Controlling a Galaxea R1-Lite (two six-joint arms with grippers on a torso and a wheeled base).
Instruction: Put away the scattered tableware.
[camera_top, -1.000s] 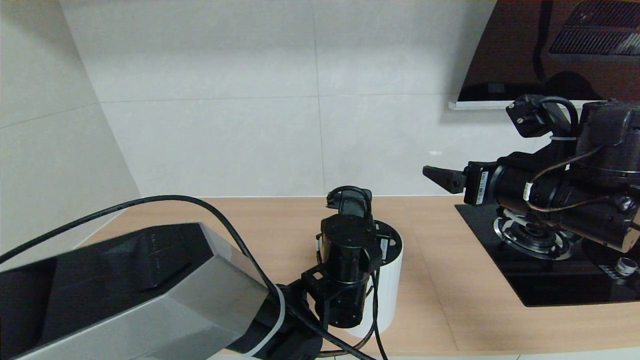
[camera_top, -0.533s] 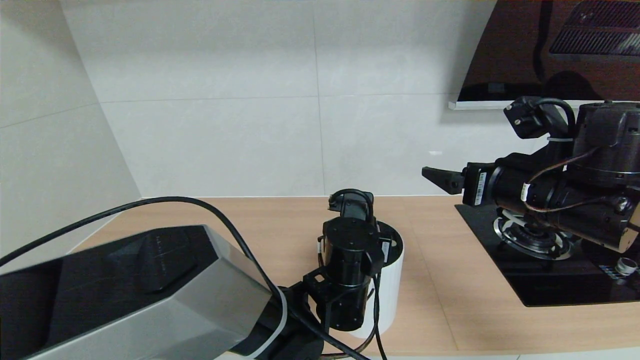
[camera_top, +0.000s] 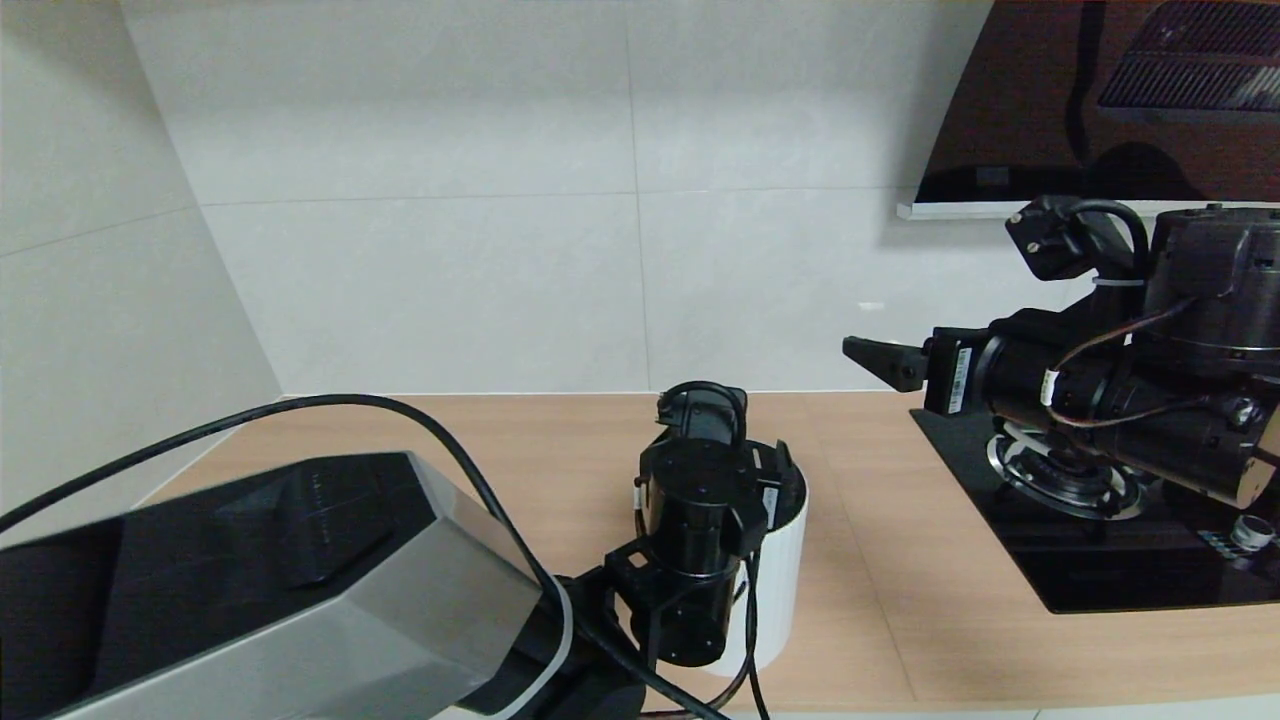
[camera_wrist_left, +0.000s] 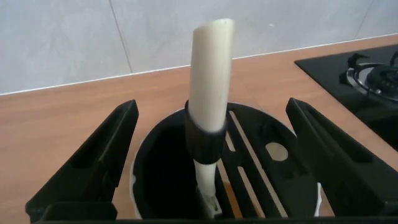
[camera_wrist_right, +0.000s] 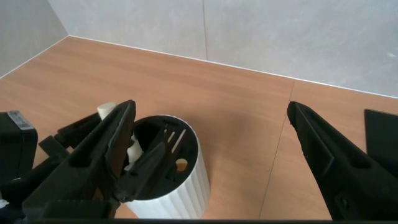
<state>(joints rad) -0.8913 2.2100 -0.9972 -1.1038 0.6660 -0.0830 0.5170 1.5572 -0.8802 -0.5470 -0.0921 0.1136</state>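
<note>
A white cylindrical utensil holder (camera_top: 778, 585) with a black slotted insert (camera_wrist_left: 249, 168) stands on the wooden counter (camera_top: 520, 440). A utensil with a cream handle (camera_wrist_left: 211, 74) stands upright in it. My left gripper (camera_wrist_left: 211, 109) hangs right over the holder, open, its two fingers well apart on either side of the handle and not touching it. In the head view the left wrist hides most of the holder's mouth. My right gripper (camera_top: 880, 362) is open and held in the air to the holder's right; from it I see the holder (camera_wrist_right: 177, 177) below.
A black cooktop (camera_top: 1100, 575) with a burner (camera_top: 1065, 480) lies on the counter at the right, under my right arm. A dark range hood (camera_top: 1090, 100) hangs above it. A tiled wall closes off the back and left. Bare counter (camera_wrist_right: 236, 106) stretches behind the holder.
The left wrist has shifted slightly over the holder and one finger now shows farther out at the rim. The right arm has barely moved.
</note>
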